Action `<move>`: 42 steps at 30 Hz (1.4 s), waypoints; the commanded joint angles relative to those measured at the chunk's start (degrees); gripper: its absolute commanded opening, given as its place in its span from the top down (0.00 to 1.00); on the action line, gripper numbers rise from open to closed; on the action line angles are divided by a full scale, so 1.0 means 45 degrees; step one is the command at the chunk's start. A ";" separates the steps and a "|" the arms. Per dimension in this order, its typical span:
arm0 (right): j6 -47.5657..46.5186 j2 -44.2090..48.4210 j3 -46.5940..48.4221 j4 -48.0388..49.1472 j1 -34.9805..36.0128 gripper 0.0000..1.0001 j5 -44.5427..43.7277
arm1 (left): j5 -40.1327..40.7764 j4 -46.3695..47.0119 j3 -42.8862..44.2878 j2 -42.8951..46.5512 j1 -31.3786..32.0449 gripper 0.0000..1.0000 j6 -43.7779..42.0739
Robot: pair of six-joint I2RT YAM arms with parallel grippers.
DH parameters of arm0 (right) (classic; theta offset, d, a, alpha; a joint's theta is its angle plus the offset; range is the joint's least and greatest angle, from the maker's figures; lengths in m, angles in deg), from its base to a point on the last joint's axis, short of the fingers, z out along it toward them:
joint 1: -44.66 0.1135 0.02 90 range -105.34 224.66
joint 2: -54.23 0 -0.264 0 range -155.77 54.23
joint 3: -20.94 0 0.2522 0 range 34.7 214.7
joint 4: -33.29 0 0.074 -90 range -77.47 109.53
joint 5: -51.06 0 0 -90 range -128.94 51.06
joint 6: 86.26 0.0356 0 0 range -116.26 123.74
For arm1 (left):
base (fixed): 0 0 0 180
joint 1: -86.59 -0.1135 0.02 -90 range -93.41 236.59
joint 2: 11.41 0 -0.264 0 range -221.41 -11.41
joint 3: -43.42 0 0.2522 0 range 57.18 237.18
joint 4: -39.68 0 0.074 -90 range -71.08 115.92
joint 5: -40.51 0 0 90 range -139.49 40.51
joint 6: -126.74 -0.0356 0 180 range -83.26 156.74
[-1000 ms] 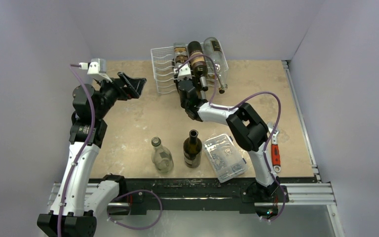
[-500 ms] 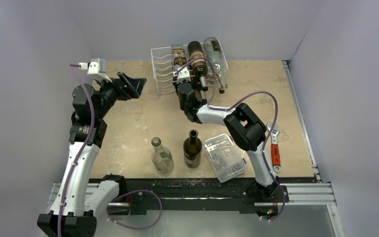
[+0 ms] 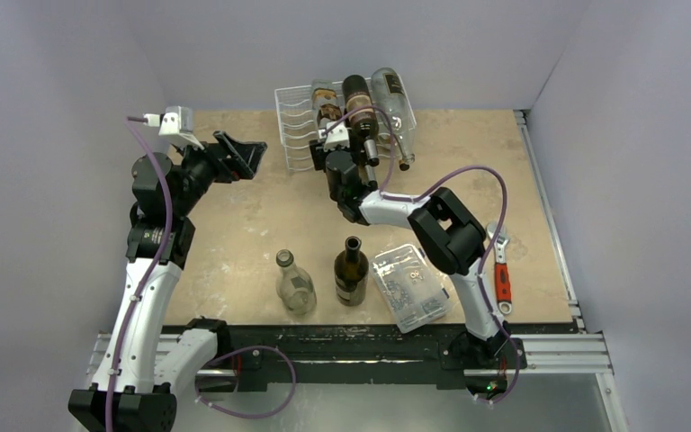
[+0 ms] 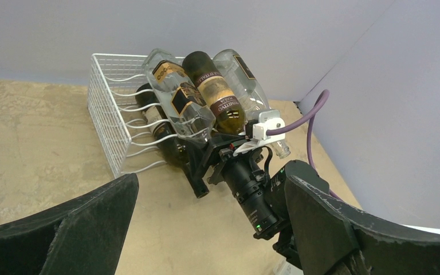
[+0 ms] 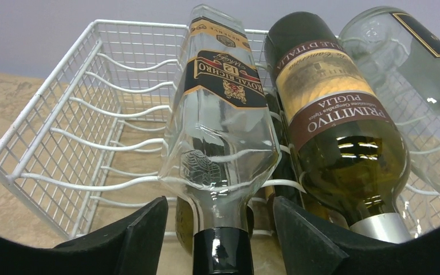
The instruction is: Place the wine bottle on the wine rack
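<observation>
Right gripper (image 5: 220, 226) stands parted about the neck of the whisky bottle (image 5: 223, 132) — cradled lengthwise in the wine rack (image 5: 41, 91), straight ahead.

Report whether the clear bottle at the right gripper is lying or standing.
Lying: the clear bottle rests on its side across the wine rack wires, neck toward the open right gripper.
</observation>
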 commanded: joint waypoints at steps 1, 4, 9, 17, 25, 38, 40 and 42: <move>0.0173 0.1268 -0.0301 0.0325 -0.0032 0.27 0.0085 | -0.0136 0.0664 0.0035 0.0066 -0.0100 0.00 0.0116; 0.0158 0.1779 -0.0462 -0.0097 -0.0019 0.25 0.0114 | -0.0118 0.0664 0.0032 0.0044 -0.0111 0.00 0.0113; 0.0869 0.2695 -0.0640 -0.1245 -0.0285 0.16 0.0318 | -0.0088 0.0651 0.0032 0.0005 -0.0092 0.00 0.0058; 0.2967 0.4603 -0.1584 -0.2953 -0.1508 0.09 0.3890 | 0.0026 0.0583 0.0013 -0.0025 -0.0099 0.00 -0.0094; 0.2947 0.7754 -0.2677 -0.5606 -0.1806 0.01 0.5839 | 0.0069 0.0472 0.0079 -0.0269 -0.0098 0.00 -0.0216; 0.1632 1.1276 -0.1004 -1.4497 -0.1864 0.01 1.0784 | -0.0438 0.0202 0.0375 -0.0636 -0.0046 0.00 0.0054; 0.1517 1.1519 -0.0768 -1.5080 -0.1641 0.01 1.1635 | -0.0411 0.0133 0.0398 -0.0621 0.0019 0.00 -0.0032; 0.1338 1.1737 -0.0482 -1.5664 -0.1059 0.01 1.1413 | -0.0275 0.0047 0.0431 -0.0585 0.0114 0.00 -0.0158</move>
